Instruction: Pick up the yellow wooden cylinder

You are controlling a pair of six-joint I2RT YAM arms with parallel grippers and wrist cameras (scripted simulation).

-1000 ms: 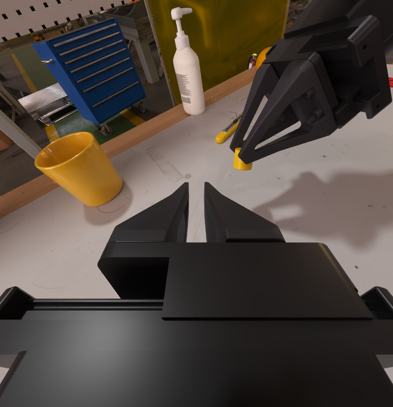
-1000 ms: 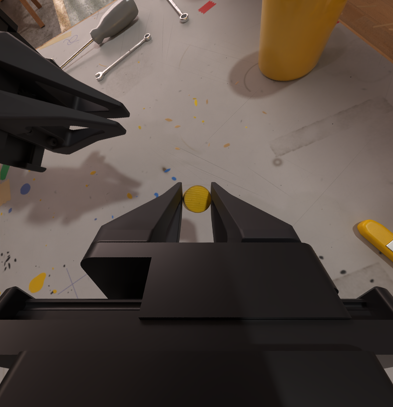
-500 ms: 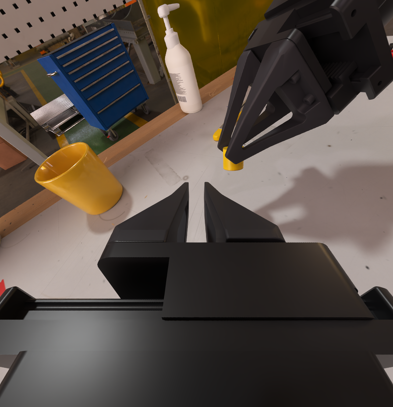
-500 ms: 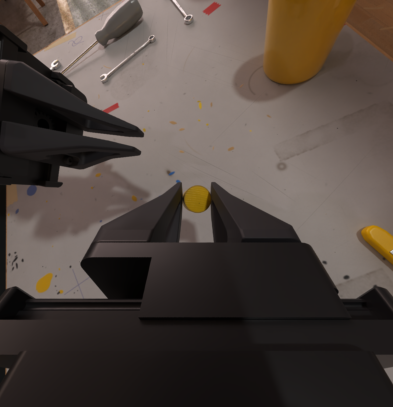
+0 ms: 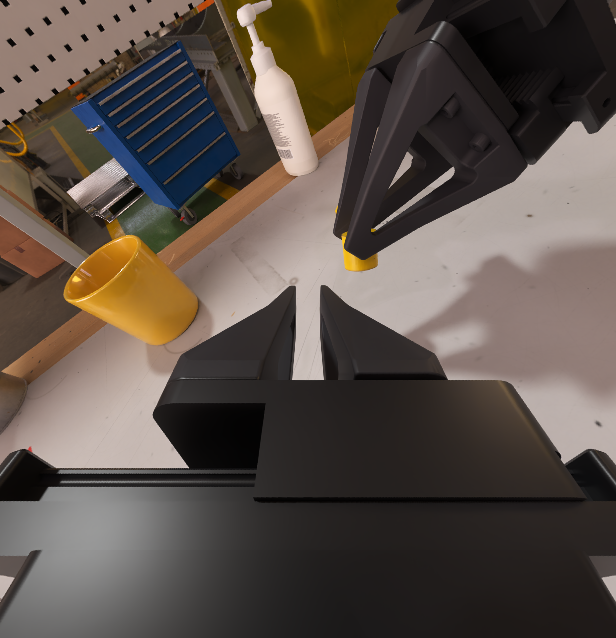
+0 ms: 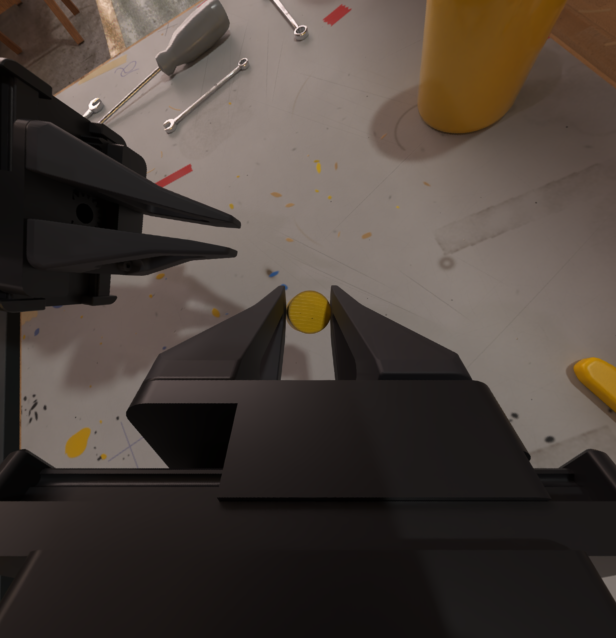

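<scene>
The yellow wooden cylinder point(image 6: 308, 312) sits upright between the fingers of my right gripper point(image 6: 308, 293), which is shut on it and holds it a little above the white table point(image 6: 437, 310). In the left wrist view the right gripper point(image 5: 356, 247) points down at the upper right, and the cylinder's lower end point(image 5: 360, 262) sticks out below its fingertips. My left gripper point(image 5: 307, 288) is slightly open and empty, low over the table just in front of the cylinder. It also shows at the left of the right wrist view point(image 6: 237, 240).
A yellow cup point(image 5: 127, 293) stands near the table's wooden edge point(image 5: 230, 214) and also shows in the right wrist view point(image 6: 479, 62). A white pump bottle point(image 5: 282, 114) stands behind. A yellow utility knife point(image 6: 603, 390), wrenches point(image 6: 206, 95) and a grey-handled screwdriver point(image 6: 189, 45) lie around.
My right gripper still holds the cylinder at about the same height. My left gripper has come closer to the cylinder.
</scene>
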